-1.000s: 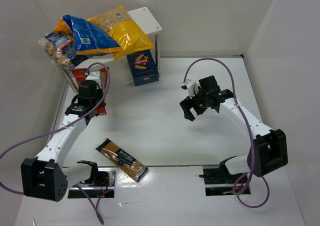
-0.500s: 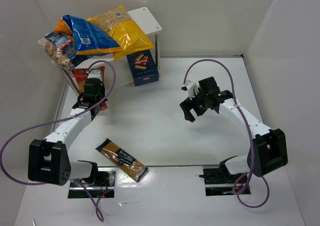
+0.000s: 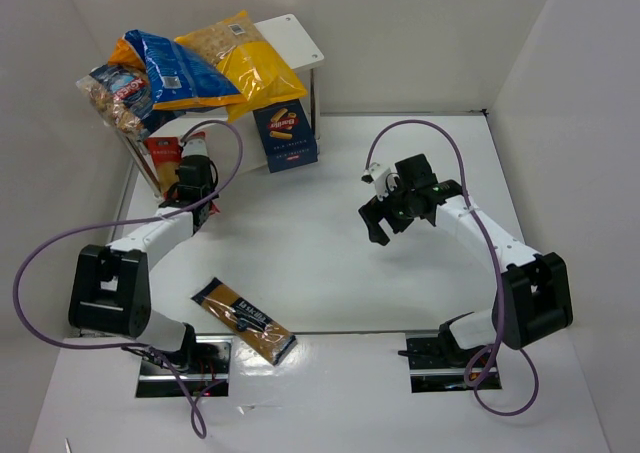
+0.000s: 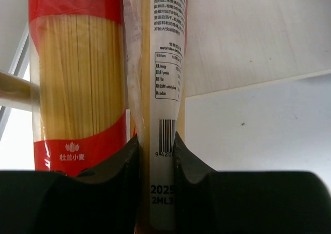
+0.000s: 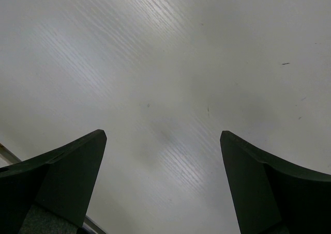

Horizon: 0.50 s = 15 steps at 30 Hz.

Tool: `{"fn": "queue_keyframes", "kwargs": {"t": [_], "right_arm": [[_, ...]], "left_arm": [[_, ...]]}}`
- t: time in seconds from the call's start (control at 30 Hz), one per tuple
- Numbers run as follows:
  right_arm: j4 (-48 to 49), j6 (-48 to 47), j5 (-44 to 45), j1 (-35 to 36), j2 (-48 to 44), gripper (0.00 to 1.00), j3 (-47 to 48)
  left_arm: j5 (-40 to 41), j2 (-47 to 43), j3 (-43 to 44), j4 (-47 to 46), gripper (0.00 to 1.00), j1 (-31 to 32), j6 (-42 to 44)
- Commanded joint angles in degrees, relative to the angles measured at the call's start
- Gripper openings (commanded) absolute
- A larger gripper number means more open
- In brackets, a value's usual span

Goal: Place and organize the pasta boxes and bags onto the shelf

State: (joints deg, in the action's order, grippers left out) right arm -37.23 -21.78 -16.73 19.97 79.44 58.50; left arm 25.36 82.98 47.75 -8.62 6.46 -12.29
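Observation:
The white shelf (image 3: 296,35) stands at the back left. A clear bag (image 3: 113,95), a blue bag (image 3: 175,68) and a yellow bag (image 3: 245,58) lie piled on its top board. A dark blue pasta box (image 3: 285,133) stands upright at the shelf's front right leg. My left gripper (image 3: 193,176) is shut on a red-edged spaghetti packet (image 3: 163,157), held at the shelf's lower level. In the left wrist view the fingers (image 4: 121,167) pinch the packet's white barcode strip (image 4: 164,89). A clear dark-labelled spaghetti packet (image 3: 243,320) lies on the table near me. My right gripper (image 3: 379,224) is open and empty over bare table (image 5: 170,63).
White walls enclose the table on the left, back and right. A thin metal shelf leg (image 3: 314,98) stands beside the blue box. A purple cable (image 3: 215,138) loops above the left wrist. The arm bases (image 3: 180,358) sit at the near edge.
My left arm has stretched toward the shelf, carrying the red-edged spaghetti packet down and back under the top board. The right arm has not moved.

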Motion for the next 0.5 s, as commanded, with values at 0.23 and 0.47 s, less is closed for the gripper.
{"fn": "queue_keyframes", "kwargs": {"t": [0.23,0.47], "right_arm": [[-0.03,-0.46,-0.67,-0.28,0.10,1.00,0.04],[-0.03,-0.46,-1.20,-0.28,0.63,1.00,0.04]], "left_arm": [[4.96,3.32,6.31,-13.53,0.00,-0.13,1.83],[4.43,4.56,7.36,-14.05,0.00,-1.71,2.54]]}}
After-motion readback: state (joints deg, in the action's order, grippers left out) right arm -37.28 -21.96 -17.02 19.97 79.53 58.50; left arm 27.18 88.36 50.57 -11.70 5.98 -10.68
